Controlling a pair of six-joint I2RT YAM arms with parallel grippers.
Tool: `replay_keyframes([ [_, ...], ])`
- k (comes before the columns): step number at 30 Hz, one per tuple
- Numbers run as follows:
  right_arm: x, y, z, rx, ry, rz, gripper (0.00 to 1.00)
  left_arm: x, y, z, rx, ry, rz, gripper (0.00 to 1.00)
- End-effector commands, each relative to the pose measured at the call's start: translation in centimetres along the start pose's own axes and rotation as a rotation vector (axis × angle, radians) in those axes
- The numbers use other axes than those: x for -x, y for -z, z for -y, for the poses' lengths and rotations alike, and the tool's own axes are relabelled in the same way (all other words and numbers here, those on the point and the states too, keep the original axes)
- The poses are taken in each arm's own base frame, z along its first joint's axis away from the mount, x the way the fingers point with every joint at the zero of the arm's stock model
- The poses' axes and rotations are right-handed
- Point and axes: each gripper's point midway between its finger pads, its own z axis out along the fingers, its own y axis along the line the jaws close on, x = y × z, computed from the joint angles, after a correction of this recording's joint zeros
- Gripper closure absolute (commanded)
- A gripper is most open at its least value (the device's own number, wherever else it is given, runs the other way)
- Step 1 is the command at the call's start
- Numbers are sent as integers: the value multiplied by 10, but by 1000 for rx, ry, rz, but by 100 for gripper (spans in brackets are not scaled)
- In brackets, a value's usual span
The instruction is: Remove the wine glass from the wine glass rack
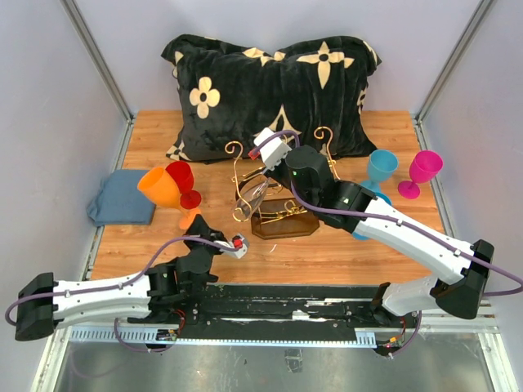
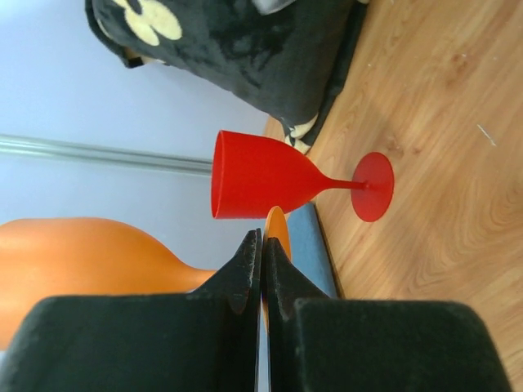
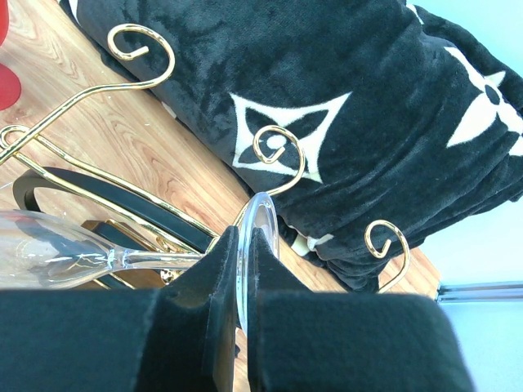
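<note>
currently right claw [image 3: 243, 237] is pinched shut on the thin edge of the clear wine glass [image 3: 57, 253] foot. stem runs left from the claw in the wrist view, glass lying sideways, bowl furthest from the fingers. wine glass rack [image 1: 286, 226] sits right under and beside the claw, black rails below the stem, gold scrolls just past the fingertips; cannot tell if the glass touches the rails. black floral pillow [image 1: 270, 90] lies beyond the claw. left claw [image 2: 261, 241] is closed tight, nothing gripped, raised near the table [image 1: 327, 253] front edge. red goblet [image 2: 261, 173] stands ahead of it, tipped orange goblet [image 2: 90, 253] just beside, blue cloth [image 1: 121, 198] beyond.
</note>
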Motion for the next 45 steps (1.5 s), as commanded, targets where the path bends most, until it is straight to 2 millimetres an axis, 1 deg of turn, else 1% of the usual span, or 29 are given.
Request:
replay_keyframes([
  [1, -24, -9, -4, 12, -6, -80, 99, 8, -1, 6, -11, -3, -4, 99],
  [4, -24, -9, -4, 11, -8, -81, 99, 11, -3, 14, -21, -20, -22, 100],
  [8, -24, -9, -5, 13, -11, -80, 99, 25, -8, 21, -27, 95, -25, 100],
  [10, -24, -9, -4, 10, -14, -78, 99, 29, -10, 31, -36, 160, -30, 99],
  [12, -24, -8, -3, 9, -17, -76, 99, 28, -11, 45, -44, 141, -59, 99],
  [15, -25, -8, -3, 7, -21, -78, 99, 27, -12, 46, -5, 72, -83, 100],
  [19, -25, -8, -4, 8, -23, -77, 99, 31, -13, 43, 36, 136, -84, 100],
  [22, -25, -8, -4, 9, -23, -78, 99, 31, -11, 48, 40, 125, -91, 100],
  [27, -26, -10, -5, 10, -21, -82, 99, 29, -10, 64, 41, 117, -118, 100],
  [30, -27, -11, -7, 12, -20, -86, 99, 35, -9, 76, 43, 145, -121, 99],
  [35, -29, -11, -7, 14, -14, -92, 99, 28, -6, 105, 53, 127, -147, 100],
  [40, -27, -12, -7, 14, -11, -90, 99, 27, -5, 122, 37, 136, -129, 100],
  [43, -26, -13, -7, 14, -11, -89, 99, 28, -6, 124, 46, 118, -130, 100],
  [45, -28, -13, -8, 16, -9, -94, 99, 32, -8, 130, 39, 129, -122, 99],
])
